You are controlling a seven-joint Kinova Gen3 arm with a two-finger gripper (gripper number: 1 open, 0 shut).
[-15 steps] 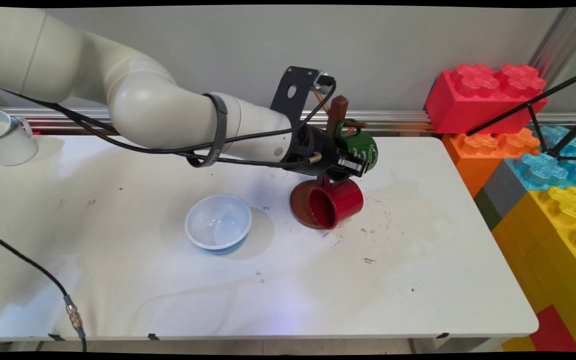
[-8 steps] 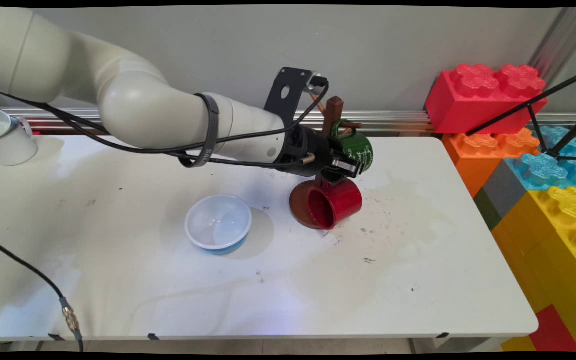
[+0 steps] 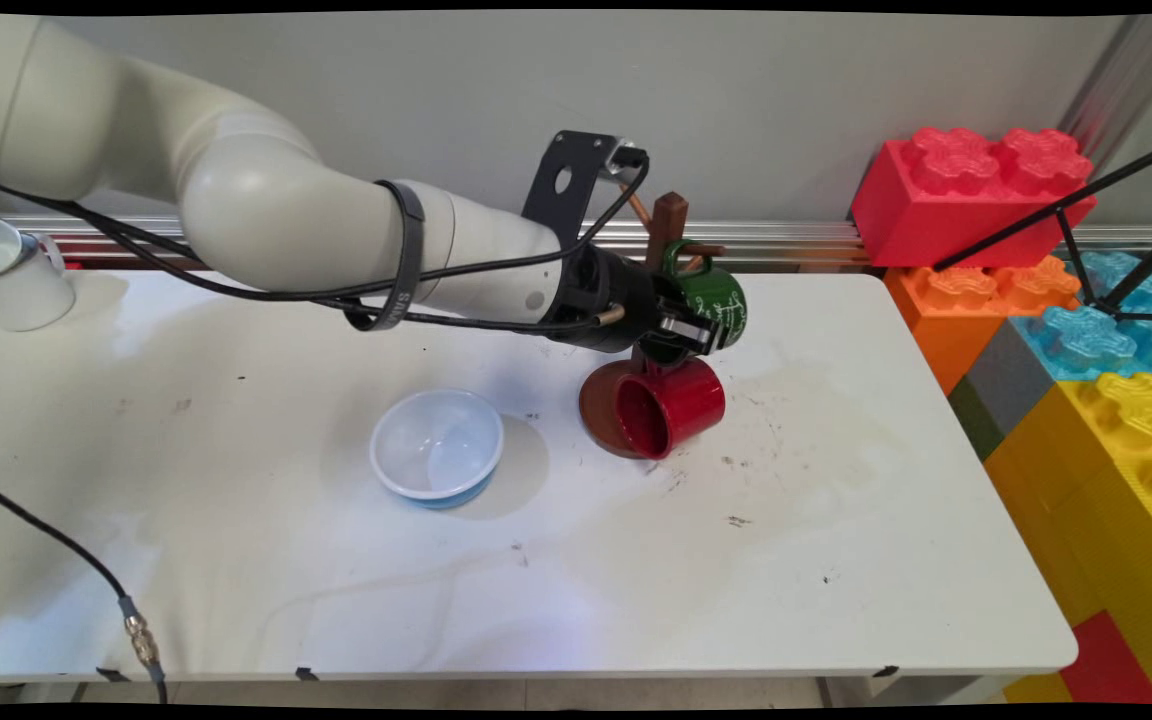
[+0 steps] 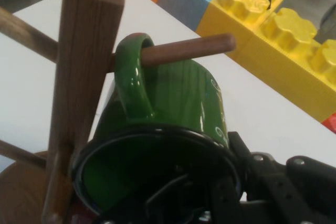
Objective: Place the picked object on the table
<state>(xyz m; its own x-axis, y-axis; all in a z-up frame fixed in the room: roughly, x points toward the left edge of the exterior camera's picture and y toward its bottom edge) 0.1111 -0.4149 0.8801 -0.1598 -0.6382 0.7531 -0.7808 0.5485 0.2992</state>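
Note:
A green mug (image 3: pixel 723 298) hangs by its handle on a peg (image 4: pixel 190 51) of a brown wooden mug tree (image 3: pixel 669 222). My gripper (image 3: pixel 686 335) is shut on the mug's rim from the left, one finger inside and one outside the wall. In the hand view the green mug (image 4: pixel 173 98) fills the middle, with the gripper (image 4: pixel 226 192) at its mouth and the tree's post (image 4: pixel 84 77) on the left. A red mug (image 3: pixel 678 405) hangs lower on the same tree, its mouth facing the camera, just under the gripper.
A white and blue bowl (image 3: pixel 436 445) stands left of the tree. A white mug (image 3: pixel 11 275) sits at the far left back. Large toy blocks (image 3: pixel 966 190) are stacked past the table's right edge, crossed by a black tripod (image 3: pixel 1066 215). A black cable (image 3: pixel 56 540) lies front left.
The arm has drawn slightly to the left. The green mug and the top of the mug tree shifted a little left with it; the mug's handle stays on the peg.

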